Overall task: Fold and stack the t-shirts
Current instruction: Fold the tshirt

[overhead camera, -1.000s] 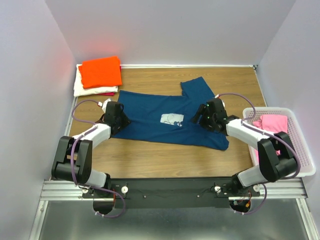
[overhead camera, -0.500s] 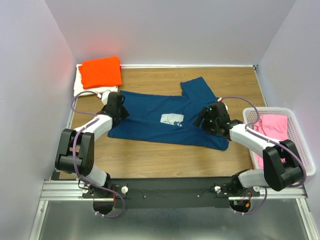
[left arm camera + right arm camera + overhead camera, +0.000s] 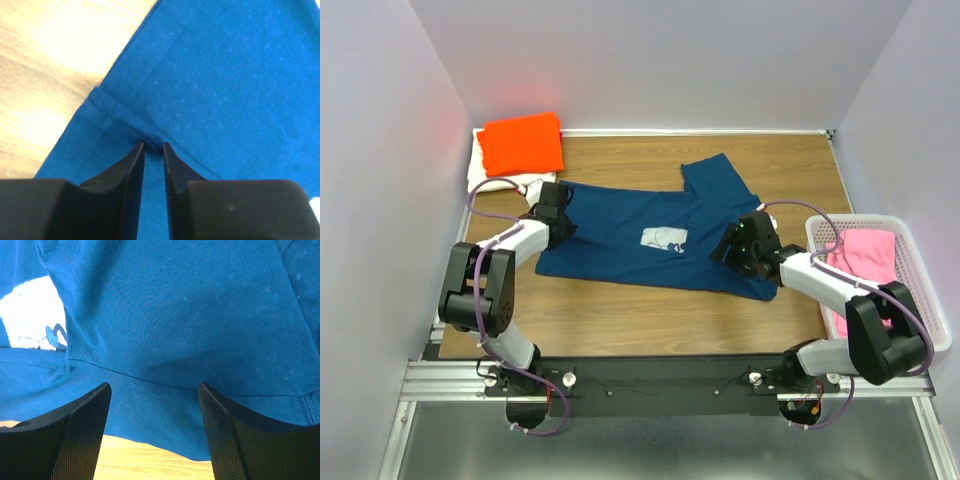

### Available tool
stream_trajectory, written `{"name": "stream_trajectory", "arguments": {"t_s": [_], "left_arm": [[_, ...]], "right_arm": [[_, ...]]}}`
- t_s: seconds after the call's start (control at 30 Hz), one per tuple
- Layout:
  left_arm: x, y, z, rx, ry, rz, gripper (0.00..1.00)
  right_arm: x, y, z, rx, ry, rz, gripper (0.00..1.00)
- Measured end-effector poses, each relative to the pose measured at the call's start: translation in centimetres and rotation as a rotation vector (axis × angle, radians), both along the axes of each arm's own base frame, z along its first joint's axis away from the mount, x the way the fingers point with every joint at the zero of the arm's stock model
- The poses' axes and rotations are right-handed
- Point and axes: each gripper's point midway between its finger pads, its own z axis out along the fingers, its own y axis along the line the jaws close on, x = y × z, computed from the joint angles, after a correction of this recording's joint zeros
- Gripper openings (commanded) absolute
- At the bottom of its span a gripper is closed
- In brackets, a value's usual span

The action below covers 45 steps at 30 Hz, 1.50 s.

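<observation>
At the middle of the left edge of the navy t-shirt, which lies spread flat on the wooden table with its white chest print facing up, the left gripper has its jaws narrow, pinching only a small ridge of cloth beside the hem seam. Such a thin bite is the main risk: the fabric could slip out as soon as the arm lifts, or only the top layer could come up and leave the layer beneath behind.

Over the shirt's right side, the right gripper stands wide and holds nothing, its fingers hovering above the cloth near the near hem. If the left arm pulls before this side is gripped, the shirt would likely drag and skew, and the fold would come out crooked. One sleeve juts out from the shirt's far edge and could bunch under a fold.

Beyond the shirt's far left corner, an orange t-shirt sits folded on a cream-white t-shirt; the left arm works just beside this pile and could nudge it. To the shirt's right, a pink t-shirt waits in a white basket, close to the right arm.
</observation>
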Motion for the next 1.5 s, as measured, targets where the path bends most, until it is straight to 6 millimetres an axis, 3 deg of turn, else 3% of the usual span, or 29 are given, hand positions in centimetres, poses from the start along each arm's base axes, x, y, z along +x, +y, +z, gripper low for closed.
{"name": "stream_trajectory", "arguments": {"t_s": [0.2, 0.57, 0.7, 0.8, 1.07, 1.27, 1.33, 1.37, 1.47, 1.5], "left_arm": [[0.6, -0.1, 0.3, 0.007, -0.005, -0.008, 0.00], [1.3, 0.2, 0.9, 0.020, -0.010, -0.017, 0.00], [1.4, 0.5, 1.1, 0.024, -0.006, -0.016, 0.37], [1.3, 0.5, 1.3, 0.021, -0.004, -0.010, 0.41], [1.2, 0.6, 1.4, 0.012, -0.006, 0.002, 0.41], [1.1, 0.6, -0.1, 0.014, 0.032, 0.007, 0.35], [1.0, 0.6, -0.4, 0.014, 0.040, 0.009, 0.29], [1.0, 0.6, -0.5, 0.014, 0.043, 0.009, 0.21], [1.0, 0.5, -0.7, 0.014, 0.049, 0.010, 0.09], [0.9, 0.5, -0.9, 0.013, 0.052, 0.010, 0.00]], "right_arm": [[-0.3, -0.1, -0.5, 0.003, 0.019, -0.017, 0.77], [-0.5, -0.4, -1.2, 0.000, 0.038, -0.040, 0.77], [-0.5, -0.4, -1.2, -0.001, 0.037, -0.041, 0.77], [-0.5, -0.4, -1.2, -0.001, 0.037, -0.041, 0.77], [-0.5, -0.4, -1.2, -0.002, 0.038, -0.040, 0.78], [-0.5, -0.4, -1.2, -0.002, 0.038, -0.040, 0.78], [-0.5, -0.4, -1.3, -0.002, 0.038, -0.040, 0.78], [-0.5, -0.4, -1.3, -0.002, 0.038, -0.040, 0.78], [-0.5, -0.4, -1.3, -0.002, 0.038, -0.040, 0.78], [-0.5, -0.4, -1.3, -0.002, 0.037, -0.040, 0.78]]}}
